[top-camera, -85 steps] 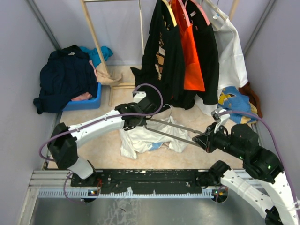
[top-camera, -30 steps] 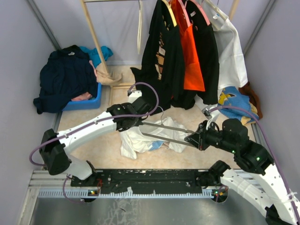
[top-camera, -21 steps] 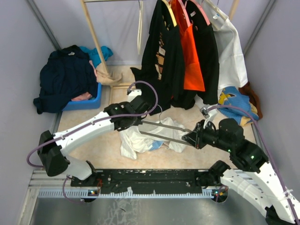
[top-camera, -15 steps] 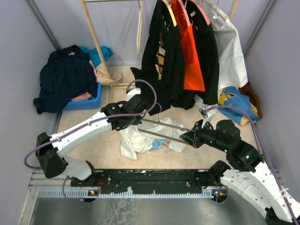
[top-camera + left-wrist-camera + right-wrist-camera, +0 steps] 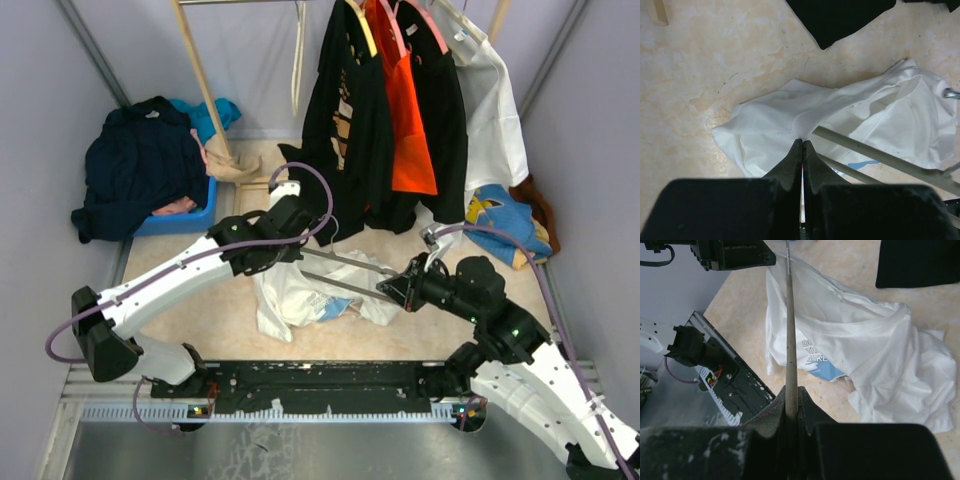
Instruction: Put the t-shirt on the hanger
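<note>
My left hand [image 5: 801, 144] was pinched shut on the t-shirt [image 5: 765, 120] at mid-frame. My right hand [image 5: 791, 396] gripped the hanger [image 5: 789, 325] bar over it.

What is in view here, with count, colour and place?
t-shirt: one, white with blue print, crumpled on floor, centre
hanger: one, grey, over the t-shirt, between the grippers
hung clothes: four, two black, orange, white, on back rack
rack: one, pale wood, back
bin: one, blue, back left
pile: one, navy, on the bin
teal cloth: one, behind the pile
blue-yellow cloth: one, floor at right
left gripper: one, black, shut, at the t-shirt
right gripper: one, black, shut on the hanger
</note>
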Available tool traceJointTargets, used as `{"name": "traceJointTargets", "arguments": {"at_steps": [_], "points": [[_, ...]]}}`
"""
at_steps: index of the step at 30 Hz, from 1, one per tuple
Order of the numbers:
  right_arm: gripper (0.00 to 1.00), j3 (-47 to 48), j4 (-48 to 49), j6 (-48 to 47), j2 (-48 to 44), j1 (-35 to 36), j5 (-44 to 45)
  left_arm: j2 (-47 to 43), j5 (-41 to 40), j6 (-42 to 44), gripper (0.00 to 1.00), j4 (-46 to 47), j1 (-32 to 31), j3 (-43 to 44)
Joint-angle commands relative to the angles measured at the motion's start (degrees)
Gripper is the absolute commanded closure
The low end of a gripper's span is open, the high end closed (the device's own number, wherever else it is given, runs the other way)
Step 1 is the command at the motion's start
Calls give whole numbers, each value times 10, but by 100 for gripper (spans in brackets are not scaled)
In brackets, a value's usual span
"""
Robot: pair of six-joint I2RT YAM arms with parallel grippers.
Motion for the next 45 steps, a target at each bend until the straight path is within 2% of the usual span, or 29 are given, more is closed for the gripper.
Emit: {"name": "traceJointTargets", "arguments": {"at_steps": [1, 8, 18, 28, 37, 45], "points": [[100, -8, 84, -7, 12, -6, -57, -5, 3, 16, 100, -9, -5, 37], [100, -18, 108, 7, 31, -6, -116, -1, 2, 29, 100, -11, -12, 63], [100, -45, 185, 44, 43, -6, -120, -1, 2, 53, 100, -3, -37, 99], [100, -53, 212, 64, -37, -6, -88, -13, 6, 108, 100, 31, -55, 141], [100, -76, 225, 80, -133, -6, -30, 32, 2, 153, 100, 17, -100, 238], [100, -124, 288, 99, -145, -6, -52, 52, -6, 164, 100, 18, -144, 250]]}}
